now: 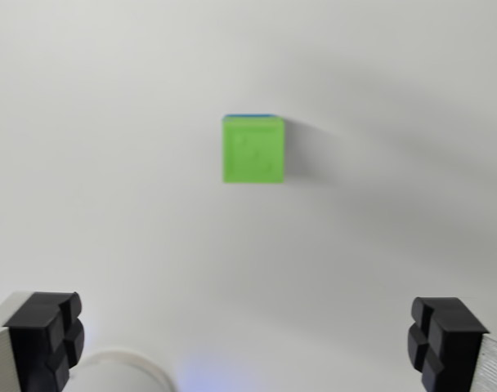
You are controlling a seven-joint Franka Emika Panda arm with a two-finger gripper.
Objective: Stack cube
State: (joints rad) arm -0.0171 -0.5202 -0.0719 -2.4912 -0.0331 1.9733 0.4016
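wrist view, looking down at a plain white tabletop (109,163).

tool (247,343): jaws stand wide apart, nothing between them. one black fingertip (48,336) sits at the wrist view's bottom left corner, the other at the bottom right corner. each tip is a chunky black pad w/ grooved faces, mounted on a pale grey finger body that runs out of frame. no contact w/ any object.

green cube (253,150): sits on the tabletop, upper centre of frame, slightly to the wrist view's right of the mid-line between the fingertips. well apart from both tips. faint raised or embossed marks on its top face, too blurred to read. a thin blue strip (249,116) shows along its far edge; cannot tell from this angle whether it is a separate cube under the green one or just a coloured edge. cube casts a soft shadow toward the wrist view's right.

other items: a white rounded shape (118,371) at the bottom edge, just beside the bottom-left fingertip, partly cut off; identity unclear. a faint bluish glow on the tabletop next to it, near bottom centre. broad soft grey shadows cross the upper right part of the surface.
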